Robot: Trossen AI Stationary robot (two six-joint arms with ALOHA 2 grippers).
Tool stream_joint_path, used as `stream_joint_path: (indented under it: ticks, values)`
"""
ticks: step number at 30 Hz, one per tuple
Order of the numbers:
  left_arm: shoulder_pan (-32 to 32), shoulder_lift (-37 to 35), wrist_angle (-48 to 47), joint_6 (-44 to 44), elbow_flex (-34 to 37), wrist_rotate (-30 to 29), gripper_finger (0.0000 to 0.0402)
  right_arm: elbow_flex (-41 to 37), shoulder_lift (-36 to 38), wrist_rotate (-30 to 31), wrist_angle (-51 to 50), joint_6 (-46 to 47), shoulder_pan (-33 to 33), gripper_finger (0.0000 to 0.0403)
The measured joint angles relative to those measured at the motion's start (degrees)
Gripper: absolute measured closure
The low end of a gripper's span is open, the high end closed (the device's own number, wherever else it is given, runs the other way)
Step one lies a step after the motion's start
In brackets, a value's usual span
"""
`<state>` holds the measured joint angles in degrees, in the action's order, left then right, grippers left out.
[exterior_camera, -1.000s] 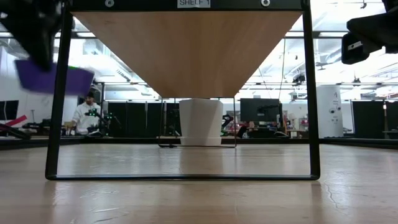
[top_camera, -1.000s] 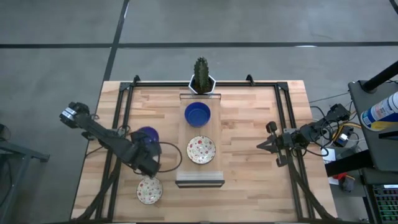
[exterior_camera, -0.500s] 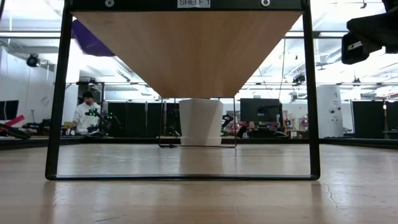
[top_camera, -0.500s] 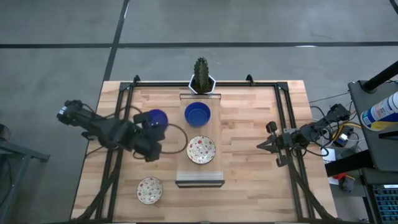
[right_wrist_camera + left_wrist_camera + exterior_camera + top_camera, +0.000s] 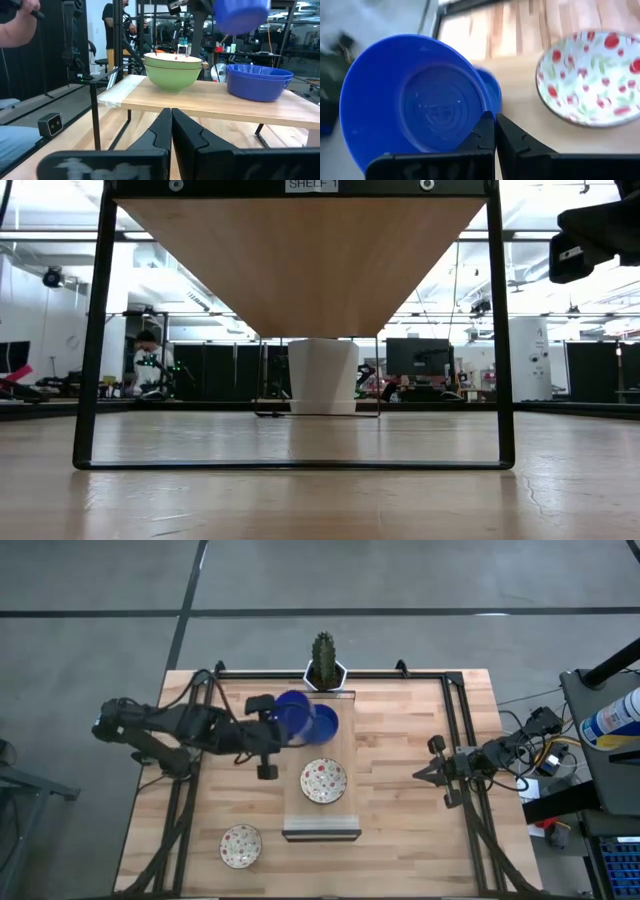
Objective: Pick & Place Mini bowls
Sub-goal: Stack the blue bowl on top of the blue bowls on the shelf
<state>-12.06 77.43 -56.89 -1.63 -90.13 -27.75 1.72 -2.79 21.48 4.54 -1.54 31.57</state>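
My left gripper (image 5: 280, 726) is shut on a cobalt blue mini bowl (image 5: 292, 712) and holds it in the air over the left edge of the raised wooden shelf (image 5: 343, 808). A second blue bowl (image 5: 322, 724) sits on the shelf's far part. A speckled cream bowl (image 5: 324, 780) rests on its base nearer the front. Another speckled bowl (image 5: 241, 846) lies on the table at the near left. My right gripper (image 5: 420, 774) waits shut over the table's right side, touching nothing. My left gripper pinches the blue bowl's rim (image 5: 485, 114) between its two fingers, at one spot on the edge. The fingers slant down from the table's left side. The bowl is lifted clear of shelf and table and tilted, its hollow (image 5: 427, 102) facing back toward the wrist.
A white hexagonal pot with a cactus (image 5: 324, 665) stands at the shelf's far end. The shelf's black frame legs (image 5: 92, 330) reach down to the table. A black rail frame (image 5: 455, 690) borders the tabletop. Bare wood lies to the right of the shelf (image 5: 400, 740).
My left gripper has risen and swung from the table's near left toward the far edge and right, up to the shelf, turning its wrist on the way. The blue bowl has gone with it, lifted higher and tipped. It has left the low view.
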Motion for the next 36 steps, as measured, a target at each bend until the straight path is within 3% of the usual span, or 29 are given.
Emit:
stream_joint_path:
  ticks: [5,11,16,22,27,36]
  values:
    - [3.4,1.0,3.8,-8.7,-0.2,0.7,0.0401,0.0,0.0,0.0,0.0,0.0,0.0,0.0394]
    - [7.4,5.2,3.0,-10.5,-2.6,8.0,0.0401,0.0,0.0,0.0,0.2,0.0,0.0,0.0394]
    - [9.8,10.9,-4.1,-11.2,-8.2,9.1,0.0401,0.0,0.0,0.0,0.2,0.0,0.0,0.0394]
    - [11.6,17.4,-11.7,-11.9,-17.6,15.0,0.0401,0.0,0.0,0.0,0.2,0.0,0.0,0.0394]
    - [13.0,22.4,-19.4,-11.9,-24.1,15.2,0.0402,0.0,0.0,0.0,0.2,0.0,0.0,0.0394]
    - [13.9,26.1,-20.1,-11.9,-25.0,17.6,0.0402,0.0,0.0,0.0,0.2,0.0,0.0,0.0394]
